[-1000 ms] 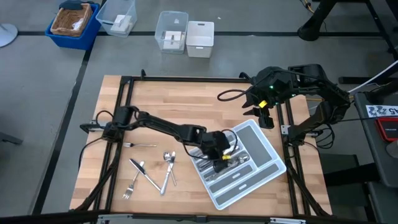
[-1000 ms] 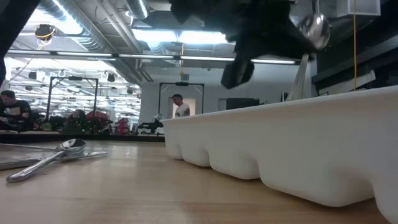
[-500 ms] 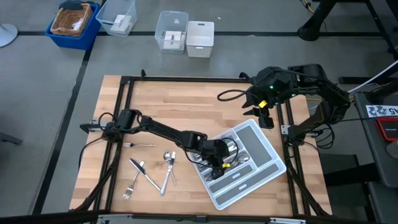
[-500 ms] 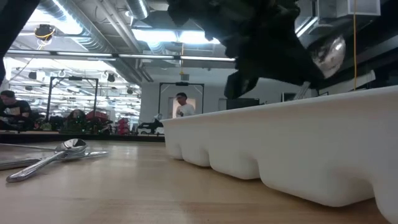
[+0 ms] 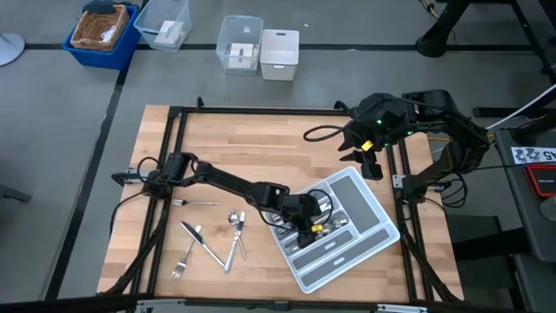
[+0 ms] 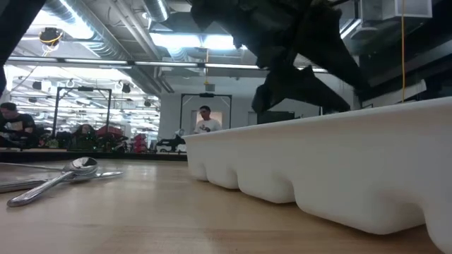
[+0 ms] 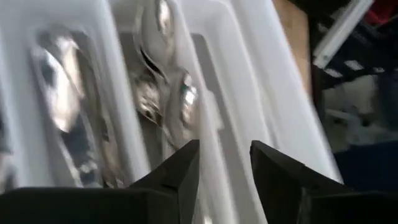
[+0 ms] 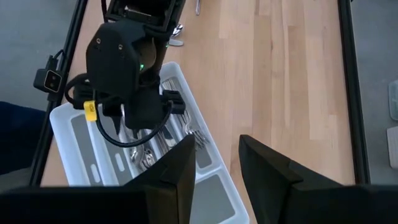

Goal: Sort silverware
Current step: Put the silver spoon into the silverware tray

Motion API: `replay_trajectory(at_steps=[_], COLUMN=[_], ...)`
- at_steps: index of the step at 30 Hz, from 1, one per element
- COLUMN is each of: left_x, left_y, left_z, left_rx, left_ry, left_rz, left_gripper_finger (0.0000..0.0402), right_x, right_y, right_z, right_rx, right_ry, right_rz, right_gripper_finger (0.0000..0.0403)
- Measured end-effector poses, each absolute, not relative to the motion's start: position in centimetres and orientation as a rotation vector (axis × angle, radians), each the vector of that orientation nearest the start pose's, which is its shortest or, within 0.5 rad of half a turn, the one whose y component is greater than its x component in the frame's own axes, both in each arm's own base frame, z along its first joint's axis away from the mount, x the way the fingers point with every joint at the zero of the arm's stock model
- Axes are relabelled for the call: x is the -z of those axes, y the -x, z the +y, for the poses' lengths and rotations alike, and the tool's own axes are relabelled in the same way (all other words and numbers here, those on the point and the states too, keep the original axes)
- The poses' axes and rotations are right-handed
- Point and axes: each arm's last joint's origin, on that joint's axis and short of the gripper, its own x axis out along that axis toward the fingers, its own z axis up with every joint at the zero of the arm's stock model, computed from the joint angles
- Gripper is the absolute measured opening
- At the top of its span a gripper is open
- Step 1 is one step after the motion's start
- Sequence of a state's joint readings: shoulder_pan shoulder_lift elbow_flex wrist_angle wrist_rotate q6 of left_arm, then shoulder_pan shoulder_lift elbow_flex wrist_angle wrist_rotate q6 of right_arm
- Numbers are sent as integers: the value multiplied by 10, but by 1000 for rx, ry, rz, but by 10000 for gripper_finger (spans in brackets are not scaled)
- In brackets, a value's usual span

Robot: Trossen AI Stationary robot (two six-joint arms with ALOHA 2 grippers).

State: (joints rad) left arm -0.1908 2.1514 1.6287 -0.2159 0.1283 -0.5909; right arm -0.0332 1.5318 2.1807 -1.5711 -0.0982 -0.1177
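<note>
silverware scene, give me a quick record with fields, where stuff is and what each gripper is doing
tray: light grey compartmented tray, angled, on the table's right half
sorted: spoons and other pieces lying in the tray's compartments
unsorted: silverware loose on the wood left of the tray, forks, spoons and a knife
left gripper: left gripper low over the tray, fingers open, nothing between them
right gripper: right gripper raised at the table's far right edge, open, idle

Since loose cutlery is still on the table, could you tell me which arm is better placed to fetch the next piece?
Left. The left gripper is over the tray, beside the loose silverware; the right gripper waits at the table's far right edge.
</note>
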Motion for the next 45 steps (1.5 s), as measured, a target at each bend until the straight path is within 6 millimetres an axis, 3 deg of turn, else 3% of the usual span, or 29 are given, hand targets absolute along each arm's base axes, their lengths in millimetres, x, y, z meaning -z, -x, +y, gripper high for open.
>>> replay_trajectory(at_steps=[5,12,19,23,32,36,40,45], left_x=[-206,-238,-254,-255,-235,-234,-242,-231], left_y=[-448,-394,-342,-323,-284,-266,-254,-243], left_z=[-93,-107,-136,-156,-199,-210,-195,-164], left_rx=[107,-51,-331,-416,-661,-689,-707,-893], left_ry=[689,856,794,746,835,882,915,1074], left_rz=[994,1345,1556,1619,1632,1575,1393,1140], left_gripper_finger=[122,107,104,104,104,104,104,104], right_x=[-486,-486,-486,-486,-486,-486,-486,-486], right_y=[-227,-227,-227,-227,-227,-227,-227,-227], right_z=[-5,-5,-5,-5,-5,-5,-5,-5], right_rx=[-123,-123,-123,-123,-123,-123,-123,-123], right_ry=[66,66,67,67,67,66,66,66], right_rz=[914,914,914,914,914,914,915,914], right_gripper_finger=[124,124,124,124,124,124,124,124])
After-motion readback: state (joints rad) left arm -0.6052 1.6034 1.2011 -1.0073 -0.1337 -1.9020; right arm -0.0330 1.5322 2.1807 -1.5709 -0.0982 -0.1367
